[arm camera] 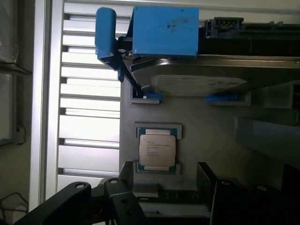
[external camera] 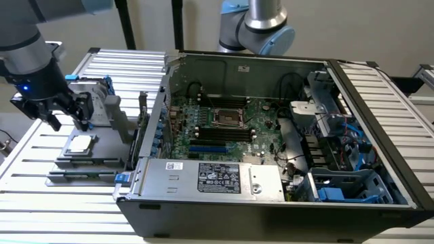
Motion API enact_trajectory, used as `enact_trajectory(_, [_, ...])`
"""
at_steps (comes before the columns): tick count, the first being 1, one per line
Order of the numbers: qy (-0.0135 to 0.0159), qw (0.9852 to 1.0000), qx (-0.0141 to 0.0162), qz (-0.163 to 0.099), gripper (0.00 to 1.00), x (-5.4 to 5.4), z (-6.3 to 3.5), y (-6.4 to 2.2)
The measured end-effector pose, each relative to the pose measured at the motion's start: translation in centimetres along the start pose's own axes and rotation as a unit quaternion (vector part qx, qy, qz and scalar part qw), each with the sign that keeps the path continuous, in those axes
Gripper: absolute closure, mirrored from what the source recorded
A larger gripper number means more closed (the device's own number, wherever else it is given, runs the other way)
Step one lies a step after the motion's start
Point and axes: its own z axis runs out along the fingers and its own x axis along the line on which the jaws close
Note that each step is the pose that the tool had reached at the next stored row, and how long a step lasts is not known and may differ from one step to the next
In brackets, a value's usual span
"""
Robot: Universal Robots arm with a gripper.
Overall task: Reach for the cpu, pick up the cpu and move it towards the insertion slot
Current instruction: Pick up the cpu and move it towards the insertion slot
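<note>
Hovering wrist-down over the slatted table [external camera: 68, 203], beside the open computer case [external camera: 203, 216]. Holding gripper [external camera: 69, 121] fingers apart just above the cpu [external camera: 79, 144], not touching. Cpu lying flat on grey holder [external camera: 95, 163], well apart from the insertion slot [external camera: 228, 117].

We saw soft, even light over the computer case [external camera: 271, 213] — its interior lay clearly visible. Beside the case the slatted table [external camera: 54, 213] glared white, and the cpu [arm camera: 157, 150] there showed a pale sheen.
</note>
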Motion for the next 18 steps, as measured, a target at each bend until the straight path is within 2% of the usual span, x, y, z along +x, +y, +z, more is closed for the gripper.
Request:
enact_trajectory(8, [-0.0015,1.0,0.0001,0.0,0.35,0.4,1.45,-0.05])
enact_trajectory(18, [-0.0106,0.9999,0.0005,0.0,0.35,0.7,3.28,-0.1])
